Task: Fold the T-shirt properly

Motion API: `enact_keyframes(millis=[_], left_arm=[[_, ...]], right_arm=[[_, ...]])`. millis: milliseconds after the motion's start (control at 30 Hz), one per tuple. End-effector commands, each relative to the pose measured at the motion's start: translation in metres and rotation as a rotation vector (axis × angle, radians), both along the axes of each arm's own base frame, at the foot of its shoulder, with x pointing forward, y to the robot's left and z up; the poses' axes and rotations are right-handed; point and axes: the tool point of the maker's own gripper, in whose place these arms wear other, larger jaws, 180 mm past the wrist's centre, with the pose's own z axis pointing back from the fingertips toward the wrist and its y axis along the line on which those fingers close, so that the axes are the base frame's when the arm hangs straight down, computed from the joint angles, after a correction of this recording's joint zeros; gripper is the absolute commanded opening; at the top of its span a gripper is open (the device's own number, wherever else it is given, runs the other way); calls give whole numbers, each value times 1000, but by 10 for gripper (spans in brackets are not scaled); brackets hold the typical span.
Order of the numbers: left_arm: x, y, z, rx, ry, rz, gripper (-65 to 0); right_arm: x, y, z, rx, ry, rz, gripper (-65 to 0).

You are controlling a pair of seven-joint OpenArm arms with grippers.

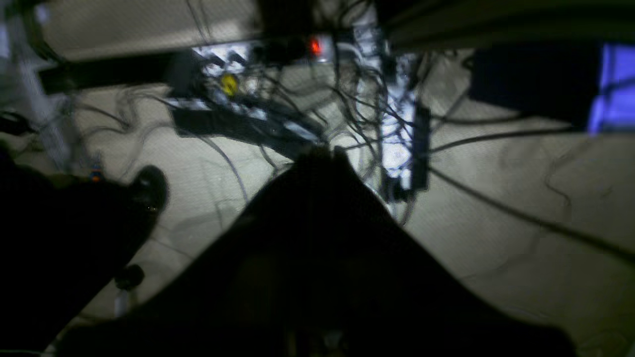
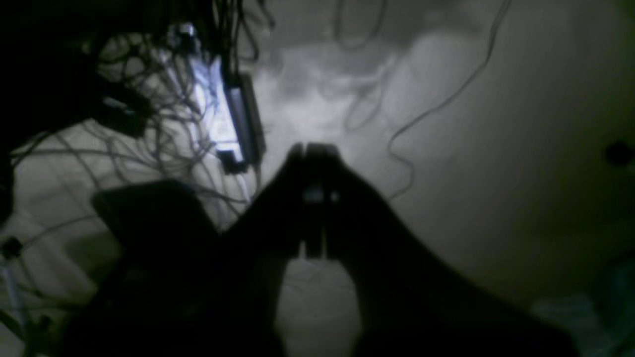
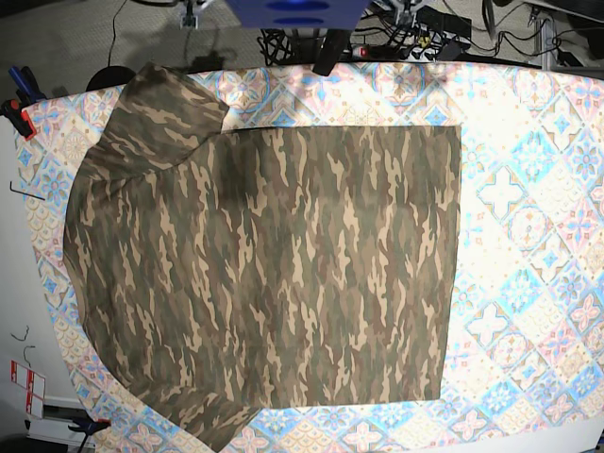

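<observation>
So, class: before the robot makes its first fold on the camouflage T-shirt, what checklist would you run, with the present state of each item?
1. Camouflage-print fabric T-shirt spread flat on the tile-patterned tablecloth: ok.
2. Both sleeves on the cloth: not ok, the upper one reaches the table's edge.
3. Left gripper shut and empty: ok.
4. Right gripper shut and empty: ok.
5. Arms off the shirt, per the base view: ok.
6. Neck label's side: cannot tell.

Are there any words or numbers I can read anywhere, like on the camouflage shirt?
None can be read.
T-shirt: camouflage print only, no words.
Tablecloth: tile pattern only, no words.
Red-and-white tag at the table's edge: too small to read.
Wrist views: too dark and blurred.
</observation>
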Motion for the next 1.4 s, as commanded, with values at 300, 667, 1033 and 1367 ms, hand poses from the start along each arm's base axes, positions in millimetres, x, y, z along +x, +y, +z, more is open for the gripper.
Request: enact_keyframes(millis=[300, 667, 1033, 1367], left_arm=[[16, -4, 40, -33, -329, -11, -650], [20, -9, 88, -66, -604, -15, -650], [47, 9, 141, -42, -847, -57, -650], [103, 3, 233, -59, -1173, -30, -650]], right_arm=[[-5, -19, 27, -86, -236, 0, -650], [-15, -25, 90, -168, -578, 50, -650], [-14, -25, 123, -199, -740, 72, -650], [18, -38, 193, -241, -992, 160, -650]])
